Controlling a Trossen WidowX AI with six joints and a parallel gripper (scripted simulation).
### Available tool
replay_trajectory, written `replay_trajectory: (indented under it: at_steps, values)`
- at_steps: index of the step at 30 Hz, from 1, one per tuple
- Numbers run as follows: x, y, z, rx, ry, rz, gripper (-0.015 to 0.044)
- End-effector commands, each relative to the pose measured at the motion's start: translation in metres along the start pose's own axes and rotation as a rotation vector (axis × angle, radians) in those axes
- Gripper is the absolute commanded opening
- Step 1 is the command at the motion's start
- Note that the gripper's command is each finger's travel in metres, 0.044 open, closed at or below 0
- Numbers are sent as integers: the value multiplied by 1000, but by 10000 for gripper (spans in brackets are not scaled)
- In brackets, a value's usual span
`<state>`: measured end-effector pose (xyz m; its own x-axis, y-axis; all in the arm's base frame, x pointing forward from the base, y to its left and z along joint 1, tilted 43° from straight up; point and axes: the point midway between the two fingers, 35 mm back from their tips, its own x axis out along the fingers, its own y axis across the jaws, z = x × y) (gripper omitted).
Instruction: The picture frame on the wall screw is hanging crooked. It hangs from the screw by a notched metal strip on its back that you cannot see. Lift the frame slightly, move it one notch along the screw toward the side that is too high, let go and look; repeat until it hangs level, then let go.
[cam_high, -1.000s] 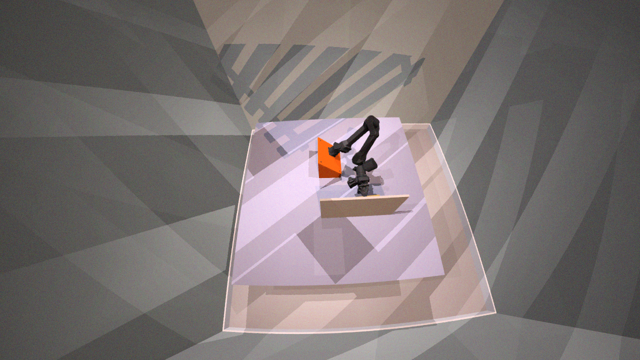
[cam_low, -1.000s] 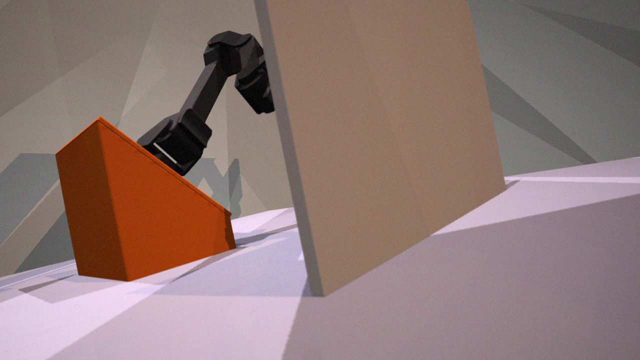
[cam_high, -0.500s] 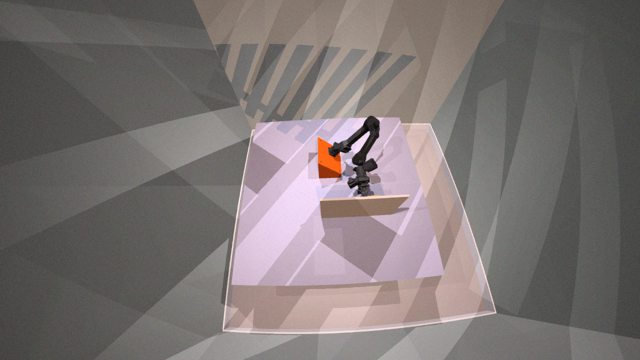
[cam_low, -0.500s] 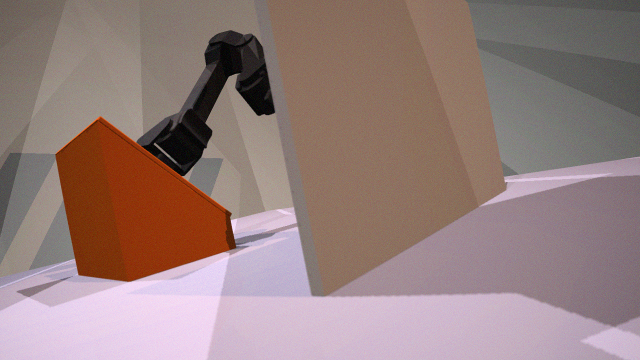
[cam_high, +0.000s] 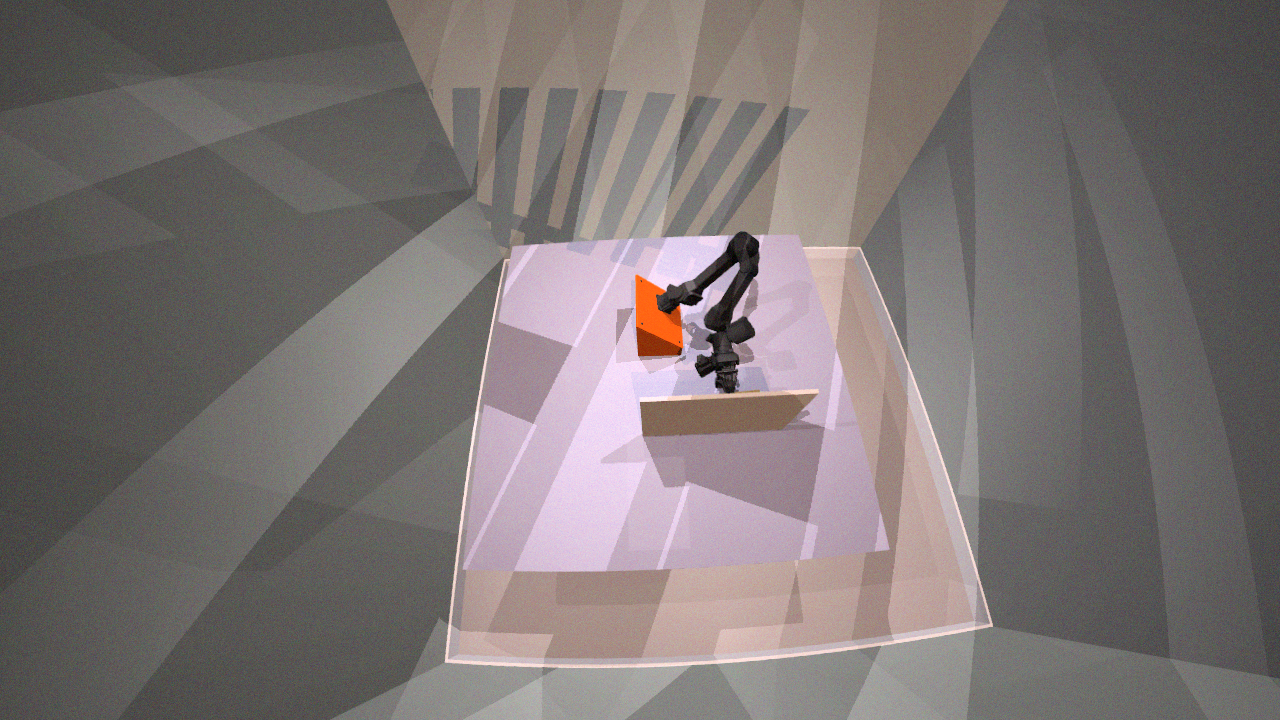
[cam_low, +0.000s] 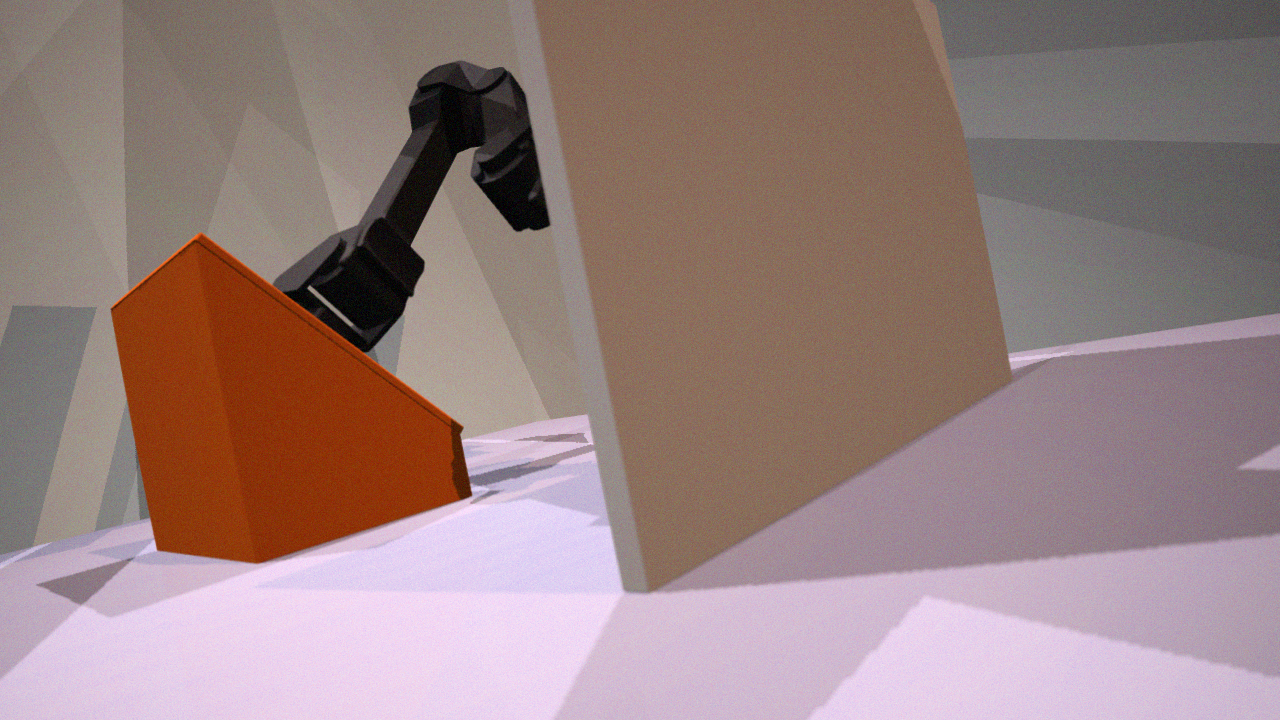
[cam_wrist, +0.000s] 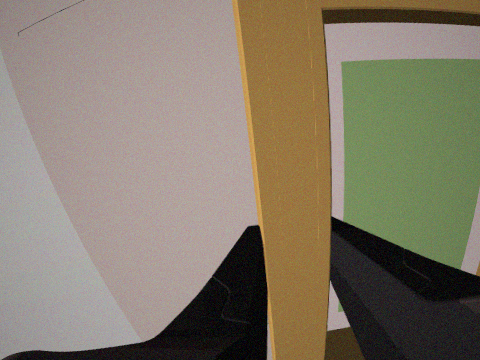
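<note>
The picture frame (cam_wrist: 287, 125) fills the right part of the wrist view, with a golden-brown rim around a pale mat and a green picture. In the top view only a thin yellow sliver of it shows above the wall panel's top edge. My gripper (cam_wrist: 288, 232) (cam_high: 726, 390) is shut on the frame's side bar, one finger on its outer side and one on its inner side. The exterior view shows the arm reaching behind the panel, which hides the fingers. The screw and the notched strip are hidden, and I cannot tell whether the frame is level.
The upright tan wall panel (cam_high: 716, 415) (cam_low: 769, 268) (cam_wrist: 150, 125) stands on the pale table (cam_high: 572, 528) (cam_low: 358, 644). The orange wedge-shaped base (cam_high: 651, 322) (cam_low: 313, 429) carries the arm and stands beside the panel on the arm's side.
</note>
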<state>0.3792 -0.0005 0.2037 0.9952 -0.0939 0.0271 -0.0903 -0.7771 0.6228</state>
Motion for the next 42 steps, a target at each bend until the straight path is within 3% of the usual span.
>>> replay_trajectory:
  at_steps: [1,22,32,37,42]
  values:
    - [0,0,0,-5,1,0,0]
    - [0,-3,0,-155,-1,0,0]
    - [0,-2,0,-140,-1,-1,260]
    - [-5,-2,-2,-133,-1,-1,260]
    - [-45,0,-9,-82,-3,3,260]
